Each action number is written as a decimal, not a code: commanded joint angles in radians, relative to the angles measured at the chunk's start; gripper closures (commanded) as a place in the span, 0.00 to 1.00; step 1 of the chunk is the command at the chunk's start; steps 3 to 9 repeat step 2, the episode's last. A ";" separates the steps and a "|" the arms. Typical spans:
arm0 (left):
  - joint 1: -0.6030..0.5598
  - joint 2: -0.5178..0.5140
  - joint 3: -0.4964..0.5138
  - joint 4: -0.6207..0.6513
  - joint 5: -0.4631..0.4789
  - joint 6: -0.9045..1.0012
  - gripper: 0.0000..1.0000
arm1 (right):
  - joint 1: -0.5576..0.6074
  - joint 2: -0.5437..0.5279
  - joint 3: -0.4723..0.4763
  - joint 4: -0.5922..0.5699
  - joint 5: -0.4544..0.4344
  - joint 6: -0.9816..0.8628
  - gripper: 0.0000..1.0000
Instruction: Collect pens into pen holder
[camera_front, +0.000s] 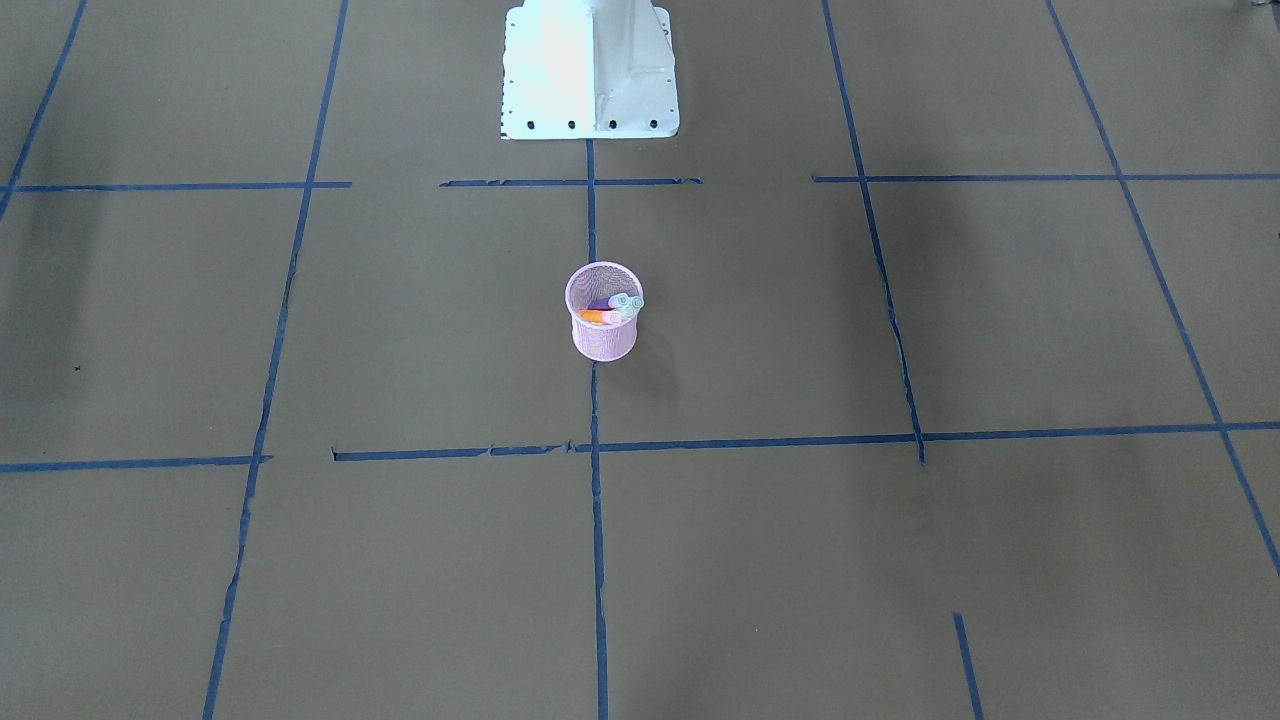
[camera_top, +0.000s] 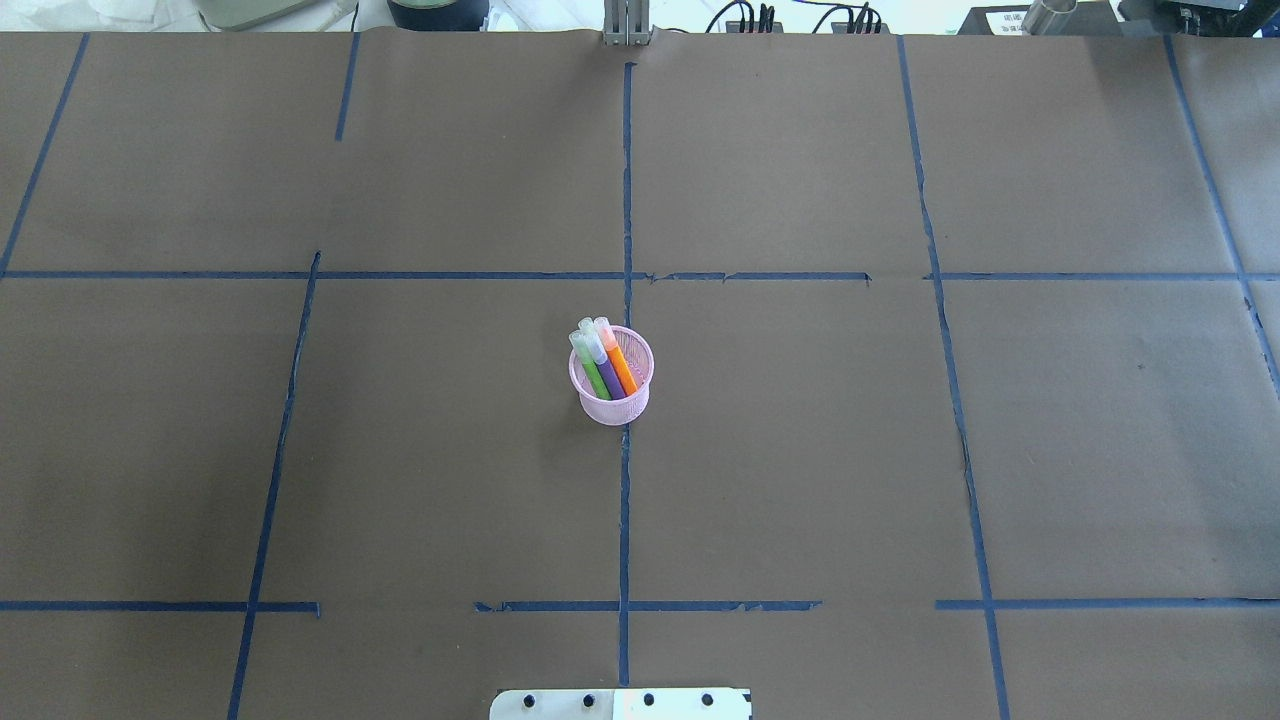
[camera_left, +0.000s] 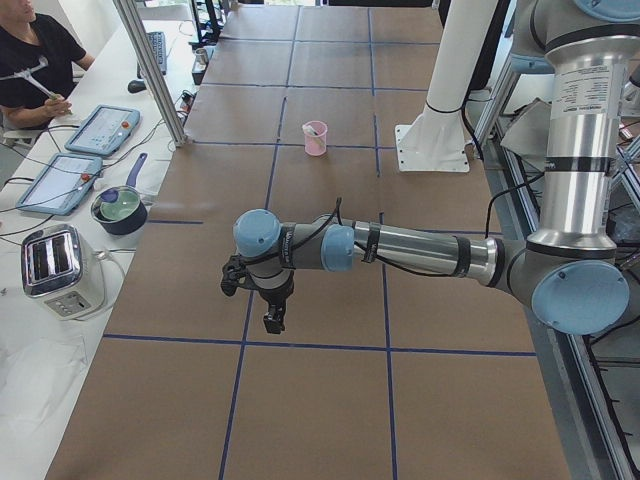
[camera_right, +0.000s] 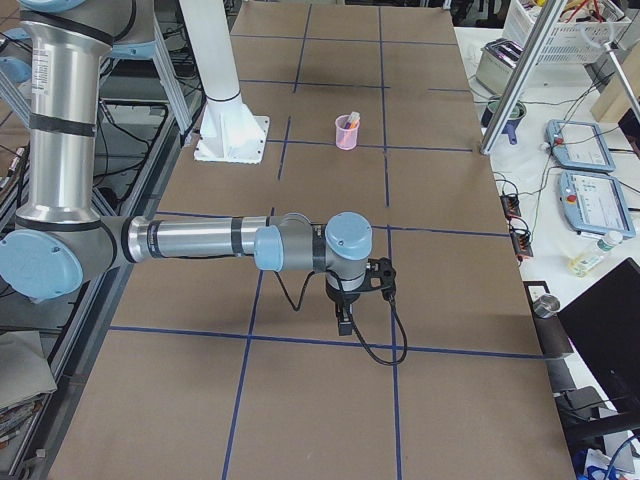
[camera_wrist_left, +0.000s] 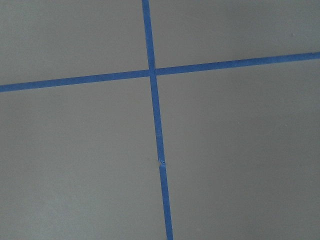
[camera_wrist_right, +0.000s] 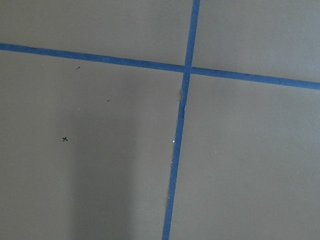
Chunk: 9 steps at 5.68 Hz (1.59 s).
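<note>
The pink mesh pen holder (camera_top: 612, 405) stands upright at the middle of the table, also in the front view (camera_front: 604, 342) and both side views (camera_left: 315, 140) (camera_right: 346, 133). The green pen (camera_top: 592, 374), purple pen (camera_top: 608, 374) and orange pen (camera_top: 623, 370) stand inside it, caps up and leaning. My left gripper (camera_left: 272, 322) hangs low over the table far from the holder, at the table's left end. My right gripper (camera_right: 345, 325) hangs the same way at the right end. I cannot tell whether either is open or shut. Both wrist views show only brown table and blue tape.
The robot's white base (camera_front: 590, 70) stands at the table's near edge. Off the table's far edge are a toaster (camera_left: 55, 268), a small pot (camera_left: 120, 208), control tablets (camera_left: 100, 128) and a seated person (camera_left: 30, 60). Blue tape lines (camera_top: 625, 500) grid the brown surface.
</note>
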 joint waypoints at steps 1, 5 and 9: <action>0.000 -0.001 0.000 0.000 0.003 0.003 0.00 | 0.000 -0.001 0.005 0.000 0.001 -0.001 0.00; -0.002 -0.001 -0.016 0.002 -0.001 0.000 0.00 | 0.000 -0.001 0.004 0.000 -0.001 -0.001 0.00; -0.002 -0.001 -0.016 0.002 -0.001 0.000 0.00 | 0.000 -0.001 0.004 0.000 -0.001 -0.001 0.00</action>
